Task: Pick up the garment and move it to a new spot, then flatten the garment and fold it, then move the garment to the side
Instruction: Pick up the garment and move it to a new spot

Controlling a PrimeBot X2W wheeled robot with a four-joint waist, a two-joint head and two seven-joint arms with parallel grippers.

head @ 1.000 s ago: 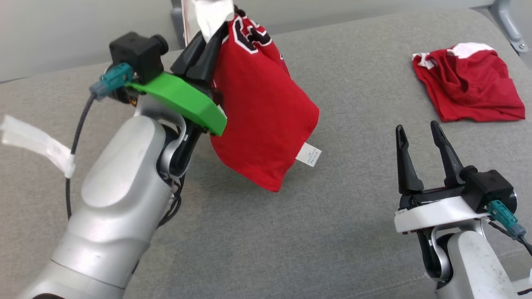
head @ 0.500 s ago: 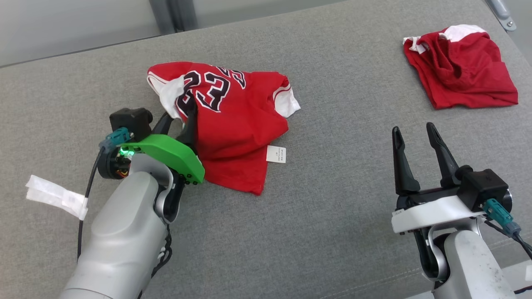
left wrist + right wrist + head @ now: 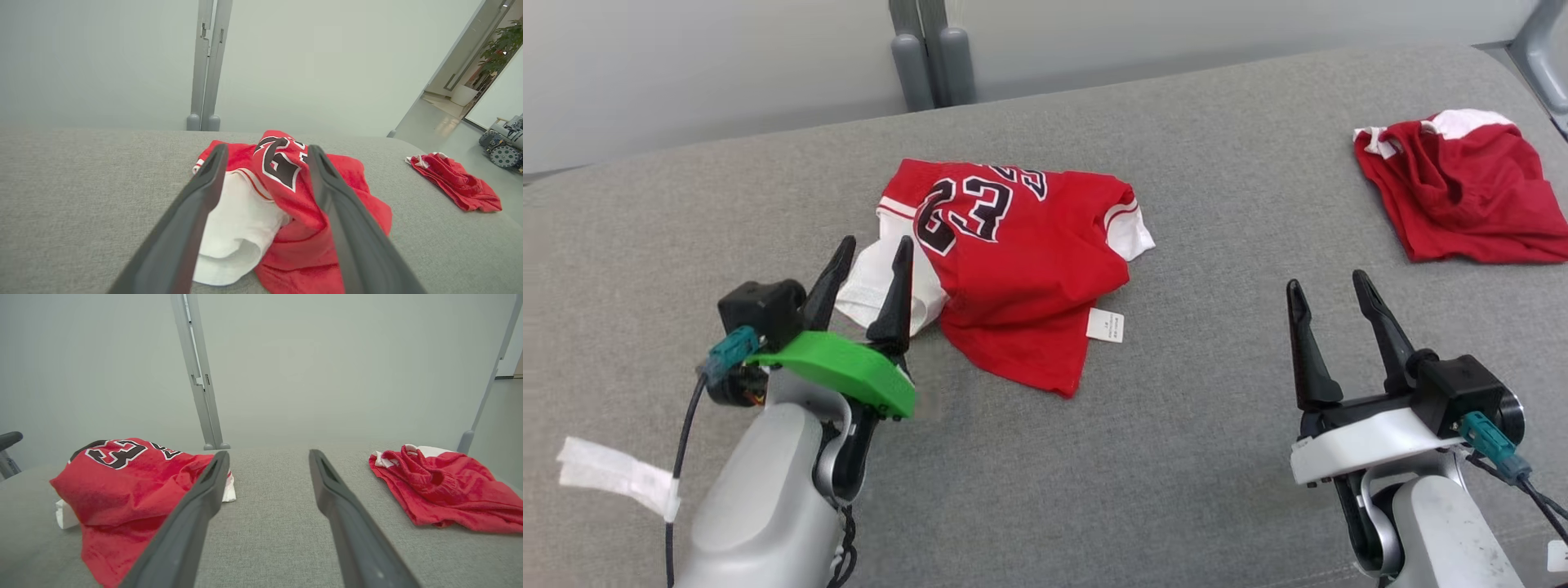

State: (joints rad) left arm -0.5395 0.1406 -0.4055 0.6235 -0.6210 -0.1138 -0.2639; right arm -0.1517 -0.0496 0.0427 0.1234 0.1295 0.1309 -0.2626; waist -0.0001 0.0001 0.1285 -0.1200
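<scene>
Jersey [image 3: 1021,253], red, numbered 23, white fold showing: lying crumpled on cushion [image 3: 1176,457], long axis running diagonally, tagged hem pointing toward robot. Left gripper [image 3: 876,245] hovering beside white fold, fingers spread, empty; right gripper [image 3: 1325,282] likewise spread.

A grey fabric-covered counter [image 3: 1176,457] spreads wide under soft, even light. Behind it stands a pale grey-green wall [image 3: 102,61], split by twin grey posts [image 3: 206,61] with rounded feet. A slanted grey post [image 3: 486,392] rises at the right. Beyond, a glossy floor [image 3: 433,130] leads past a potted plant [image 3: 504,49].
</scene>
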